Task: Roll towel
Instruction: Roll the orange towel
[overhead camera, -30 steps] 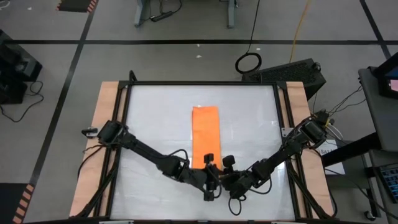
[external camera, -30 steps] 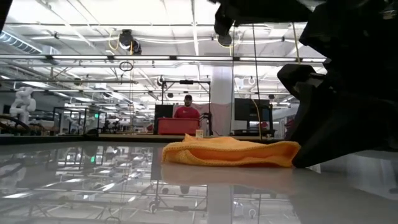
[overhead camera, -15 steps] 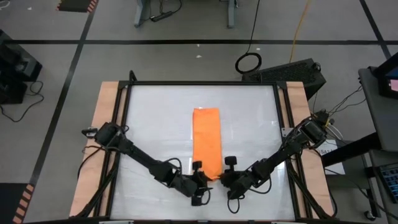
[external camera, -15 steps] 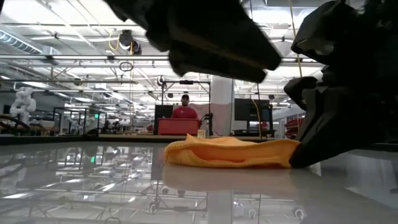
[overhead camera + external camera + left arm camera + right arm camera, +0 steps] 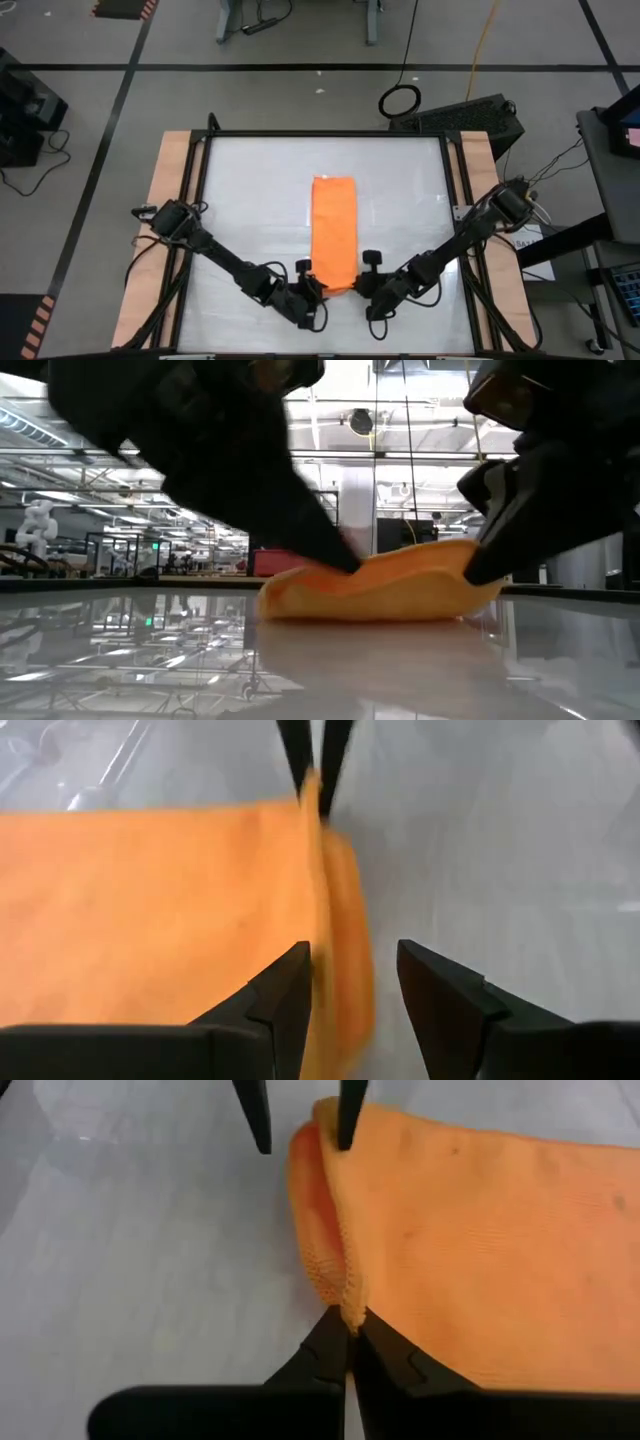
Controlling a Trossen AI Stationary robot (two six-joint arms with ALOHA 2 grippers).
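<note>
Right tool [image 5: 347, 1342] pinches towel [image 5: 334, 232] edge; left tool [image 5: 352, 982] straddles it, parted.

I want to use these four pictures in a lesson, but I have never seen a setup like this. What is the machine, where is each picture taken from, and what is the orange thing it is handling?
It is a robot with two dark jointed arms working at a white table. One picture looks straight down from above; one looks level across the table top into the room behind; the other two come from small cameras on each arm's wrist, looking past that arm's own two fingers.

The orange thing is a towel, a soft cloth lying as a long folded strip in the middle of the table. Both arms meet at its near end. The right gripper is shut on the towel's edge, pinching a fold of cloth. The left gripper is open, with the opposite corner of that end between its fingers but not yet squeezed. In the level view, that end is lifted slightly off the table.
</note>
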